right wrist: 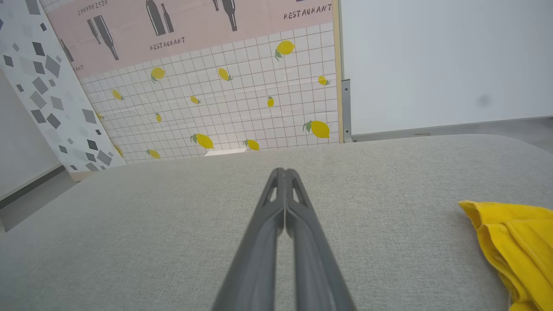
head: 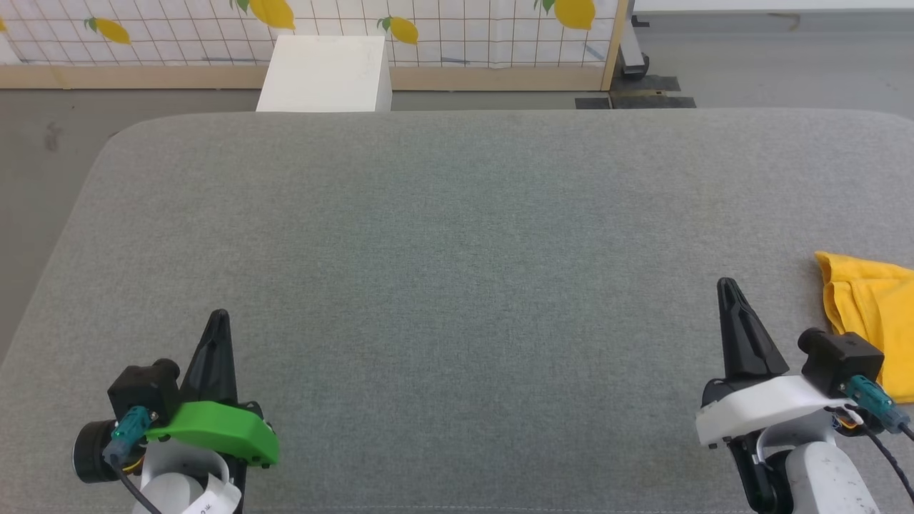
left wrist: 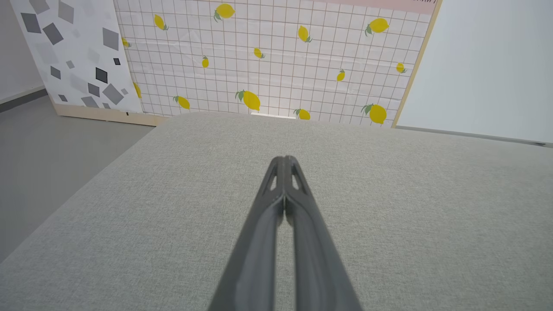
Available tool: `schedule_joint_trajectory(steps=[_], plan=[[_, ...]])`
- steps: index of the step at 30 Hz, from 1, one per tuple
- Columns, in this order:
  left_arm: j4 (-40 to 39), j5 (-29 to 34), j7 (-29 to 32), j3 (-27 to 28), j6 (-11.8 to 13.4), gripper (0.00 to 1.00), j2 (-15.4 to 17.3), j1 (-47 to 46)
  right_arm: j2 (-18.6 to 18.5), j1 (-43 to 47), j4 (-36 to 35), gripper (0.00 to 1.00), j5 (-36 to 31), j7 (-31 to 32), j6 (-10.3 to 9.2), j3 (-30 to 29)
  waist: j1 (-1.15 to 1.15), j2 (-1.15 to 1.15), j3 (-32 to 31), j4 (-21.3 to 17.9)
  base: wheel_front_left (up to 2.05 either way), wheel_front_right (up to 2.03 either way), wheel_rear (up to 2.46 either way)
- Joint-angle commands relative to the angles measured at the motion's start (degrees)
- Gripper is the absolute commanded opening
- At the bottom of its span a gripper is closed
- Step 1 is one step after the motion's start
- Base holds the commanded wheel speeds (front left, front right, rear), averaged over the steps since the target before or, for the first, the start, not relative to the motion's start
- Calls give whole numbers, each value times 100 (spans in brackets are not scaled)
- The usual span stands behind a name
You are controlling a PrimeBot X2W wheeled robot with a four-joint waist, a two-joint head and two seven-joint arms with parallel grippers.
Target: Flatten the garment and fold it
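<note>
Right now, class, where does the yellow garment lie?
The garment lies bunched on the grey table top at the head view's right edge, just right of the right gripper, whose fingers do not touch it.

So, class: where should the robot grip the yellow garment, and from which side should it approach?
Probably grip the garment at its bunched corner nearest the right gripper, coming from its left: that corner lies exposed on the grey table top; the shut jaws must open first.
</note>
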Motion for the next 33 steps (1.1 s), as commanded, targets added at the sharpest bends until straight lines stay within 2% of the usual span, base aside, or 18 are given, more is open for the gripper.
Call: schedule_joint_trajectory(steps=[1, 33], plan=[[-45, 65, 36, -10, 42, 0, -35, 84, 0, 112, -58, 0, -66, 25, -1, 12, 0, 0, -3, 2, 0, 0, 0], [-405, 413, 401, -95, 162, 0, -163, 235, 0, 315, -468, 0, -411, 397, -3, 68, 0, 0, -73, 38, 0, 0, 0]])
